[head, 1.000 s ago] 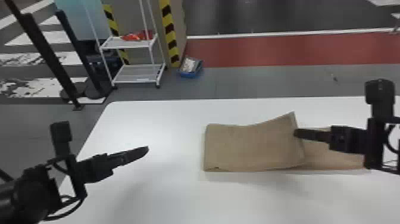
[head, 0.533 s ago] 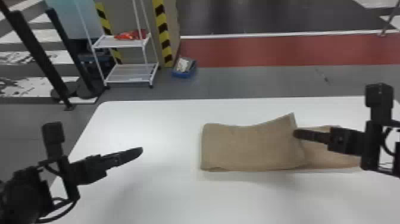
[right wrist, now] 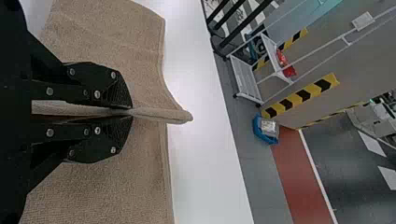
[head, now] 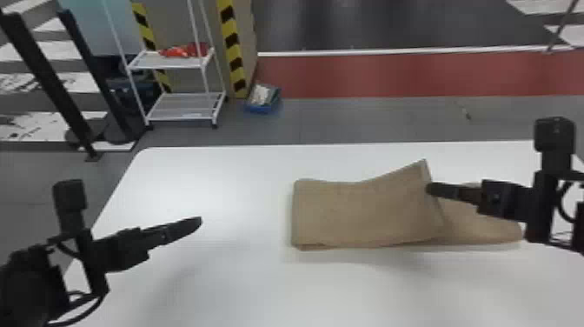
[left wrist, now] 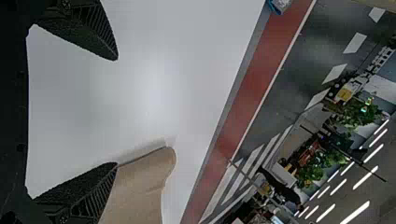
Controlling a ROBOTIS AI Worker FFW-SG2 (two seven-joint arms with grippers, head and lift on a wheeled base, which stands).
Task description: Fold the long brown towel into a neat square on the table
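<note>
Gripping the end of a long brown towel [head: 365, 213], the robot's right hand [head: 430, 190] works over a white table [head: 217, 269], its fingers closed on a pinched edge. With twelve o'clock at the table's far side, the towel's long axis runs nine to three; the folded top layer stretches from the hand toward nine, and the under layer [head: 469, 222] lies toward four, partly beneath the arm. The left hand [head: 199, 221], fingers spread and empty, hangs well apart, the towel off at its three o'clock. The right is plainly nearer (it already has hold). The next move likely calls for settling the held end square upon the layer below. Tan-brown and nubbly, the towel shows a hemmed border, a gently bowed far edge and one corner [head: 421, 167] peaked toward twelve, which could set crooked if released as it stands.
</note>
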